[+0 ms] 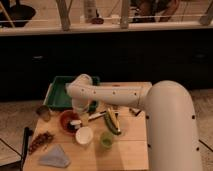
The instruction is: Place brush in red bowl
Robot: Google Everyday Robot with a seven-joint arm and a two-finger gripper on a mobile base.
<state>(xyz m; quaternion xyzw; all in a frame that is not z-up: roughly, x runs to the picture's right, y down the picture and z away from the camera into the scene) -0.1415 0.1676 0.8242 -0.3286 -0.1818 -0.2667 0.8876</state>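
The red bowl [66, 120] sits on the left part of the wooden table [130, 147]. My white arm reaches in from the right and bends down, with the gripper [76, 120] over the right rim of the red bowl. A small pale and dark shape sits at the gripper's tip by that rim; I cannot tell whether it is the brush. A pale stick-like object [97, 116] lies just right of the gripper. The white bowl [84, 135] stands right in front of the red bowl.
A green tray [59, 95] is at the table's back left. A green cup [106, 139] and a green and yellow vegetable [111, 122] are mid-table. A metal cup [43, 111], a brown bundle [40, 142] and a grey cloth [53, 156] are along the left side.
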